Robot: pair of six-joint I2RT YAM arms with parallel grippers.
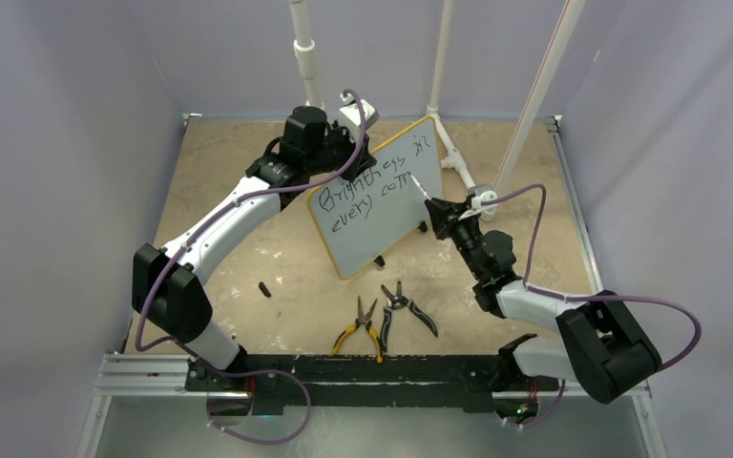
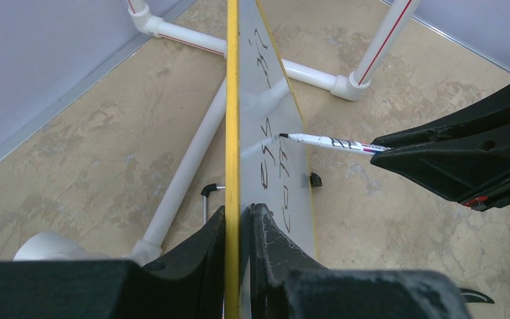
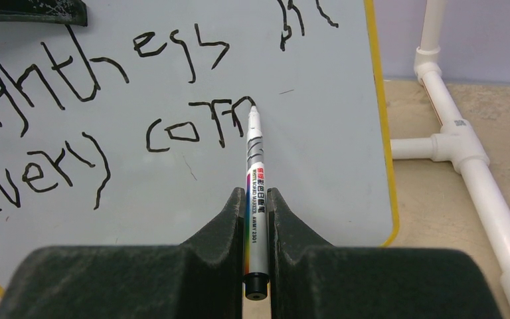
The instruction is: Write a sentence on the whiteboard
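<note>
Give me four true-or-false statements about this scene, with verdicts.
1. The right gripper holds a marker. True.
2. The marker tip hangs clear of the whiteboard. False: it touches the board.
3. The left gripper clamps the whiteboard's edge. True.
4. The yellow pliers lie on the whiteboard. False: they lie on the table.

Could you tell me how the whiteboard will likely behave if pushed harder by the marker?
The whiteboard looks thin yet stiff, so it probably won't flex much. Pinched at one edge by the left tool, it might pivot away from the marker. Its glossy face is likely slippery.
</note>
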